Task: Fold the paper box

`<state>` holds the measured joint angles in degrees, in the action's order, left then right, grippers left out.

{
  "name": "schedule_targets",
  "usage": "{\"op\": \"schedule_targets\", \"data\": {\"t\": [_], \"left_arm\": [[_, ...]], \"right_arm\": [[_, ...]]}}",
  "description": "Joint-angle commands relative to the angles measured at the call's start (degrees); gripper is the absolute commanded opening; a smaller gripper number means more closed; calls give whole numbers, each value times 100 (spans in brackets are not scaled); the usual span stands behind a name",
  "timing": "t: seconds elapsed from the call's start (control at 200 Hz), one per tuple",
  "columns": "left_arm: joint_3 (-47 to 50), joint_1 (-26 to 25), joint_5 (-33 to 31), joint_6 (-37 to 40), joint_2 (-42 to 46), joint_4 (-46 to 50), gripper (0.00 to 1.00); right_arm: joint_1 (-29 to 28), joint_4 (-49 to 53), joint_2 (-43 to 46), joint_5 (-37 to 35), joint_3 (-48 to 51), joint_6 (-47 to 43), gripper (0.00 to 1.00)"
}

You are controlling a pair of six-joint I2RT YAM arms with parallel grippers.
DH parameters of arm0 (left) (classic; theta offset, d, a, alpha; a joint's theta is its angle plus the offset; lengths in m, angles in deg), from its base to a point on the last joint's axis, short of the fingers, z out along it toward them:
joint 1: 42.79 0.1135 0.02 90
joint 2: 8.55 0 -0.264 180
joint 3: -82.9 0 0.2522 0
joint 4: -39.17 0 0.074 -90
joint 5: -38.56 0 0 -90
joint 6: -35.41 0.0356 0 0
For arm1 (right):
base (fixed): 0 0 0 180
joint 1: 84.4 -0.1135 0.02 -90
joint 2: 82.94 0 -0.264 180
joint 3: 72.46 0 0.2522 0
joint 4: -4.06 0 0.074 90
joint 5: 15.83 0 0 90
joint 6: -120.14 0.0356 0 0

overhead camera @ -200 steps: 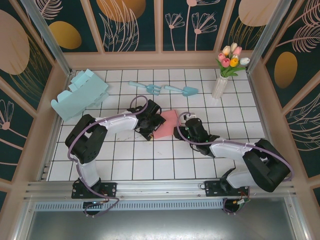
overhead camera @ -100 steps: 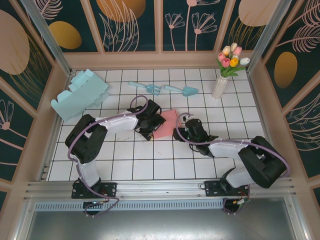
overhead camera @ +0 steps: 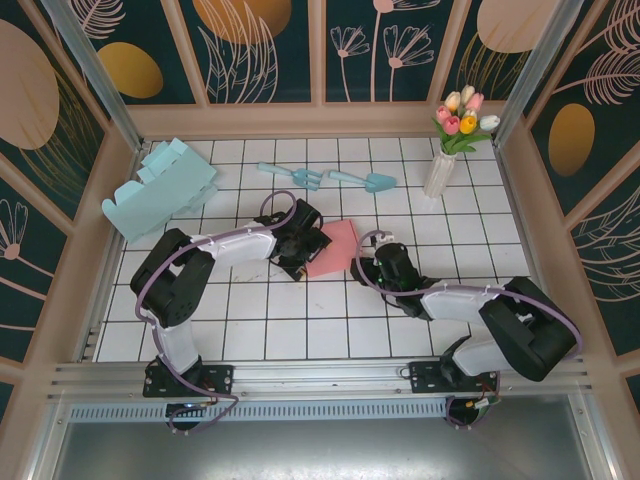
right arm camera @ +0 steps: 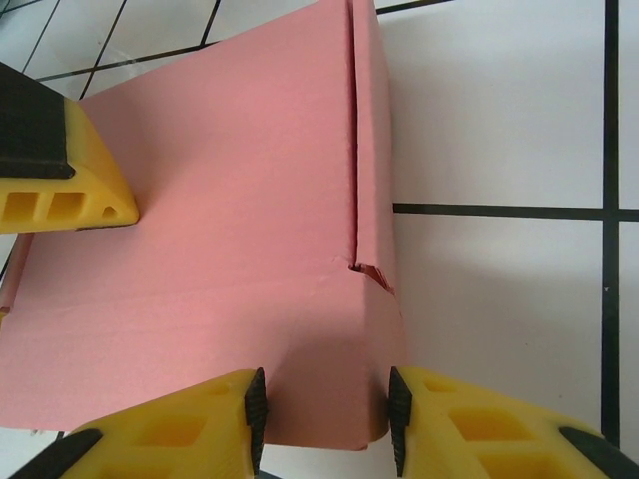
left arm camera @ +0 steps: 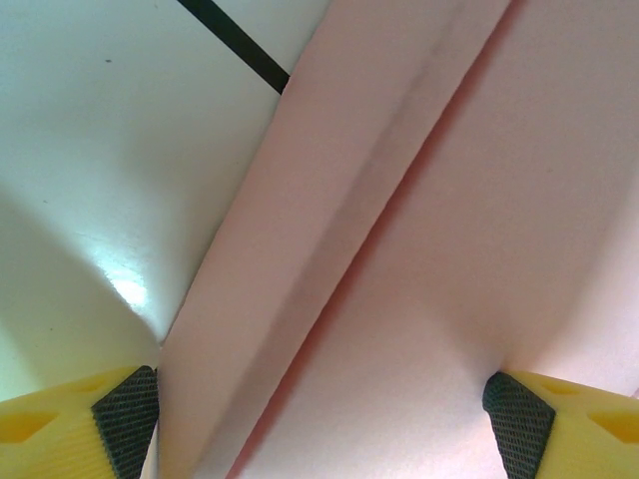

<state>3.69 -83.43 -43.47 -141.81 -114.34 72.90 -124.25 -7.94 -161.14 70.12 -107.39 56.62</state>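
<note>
One pink box (right arm camera: 220, 249), right hand (right arm camera: 324, 404) astride corner

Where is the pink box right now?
In the top view, the pink box lies mid-table between the two grippers, with the left gripper at its left edge and the right gripper at its near-right corner, nearer than the blue toy tools.

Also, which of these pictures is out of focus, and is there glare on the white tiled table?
Left wrist view: the pink paper box is too close and blurred; a glare spot on the white tiled table. Right wrist view: box and black grid lines are sharp. Top view: even light.
</note>
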Motion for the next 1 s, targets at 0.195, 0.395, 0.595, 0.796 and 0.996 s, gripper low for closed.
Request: {"op": "schedule_targets", "data": {"t": [0.195,0.395,0.595,0.796,0.996], "left_arm": [[166,102,-475,-2,-302,893,87],[161,108,-481,12,-286,904,87],[173,97,-480,47,-307,904,87],[158,101,-488,55,-312,911,87],[146,104,-491,47,-314,919,87]], "right_arm": [[4,-417,-126,-44,130,121,35],[4,-631,-134,-104,215,53,32],[9,-1142,-305,-199,449,2,30],[-13,-1227,-442,-371,496,-11,31],[-46,-1165,-404,-564,504,-20,34]]}}
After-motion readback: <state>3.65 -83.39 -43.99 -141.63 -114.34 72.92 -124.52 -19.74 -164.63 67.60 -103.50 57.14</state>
